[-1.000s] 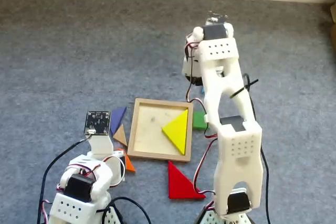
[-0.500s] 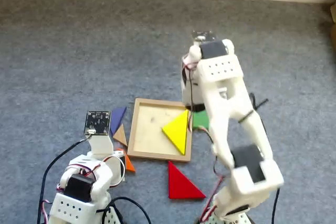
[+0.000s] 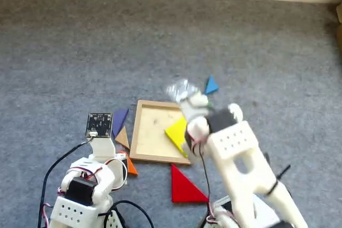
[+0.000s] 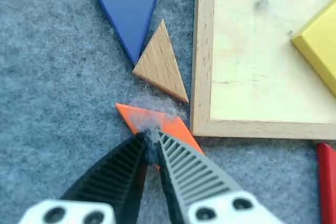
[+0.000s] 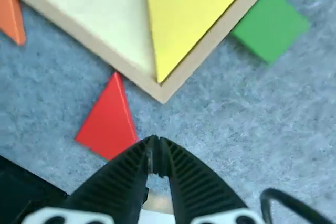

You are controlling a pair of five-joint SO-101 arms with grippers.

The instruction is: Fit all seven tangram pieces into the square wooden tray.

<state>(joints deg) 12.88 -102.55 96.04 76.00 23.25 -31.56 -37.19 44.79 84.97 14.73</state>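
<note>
Red triangle (image 5: 106, 123) just beside right gripper (image 5: 155, 148); jaws together

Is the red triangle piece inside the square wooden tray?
No, the red triangular piece lies flat on the grey carpet, just outside a corner of the square wooden tray.
</note>
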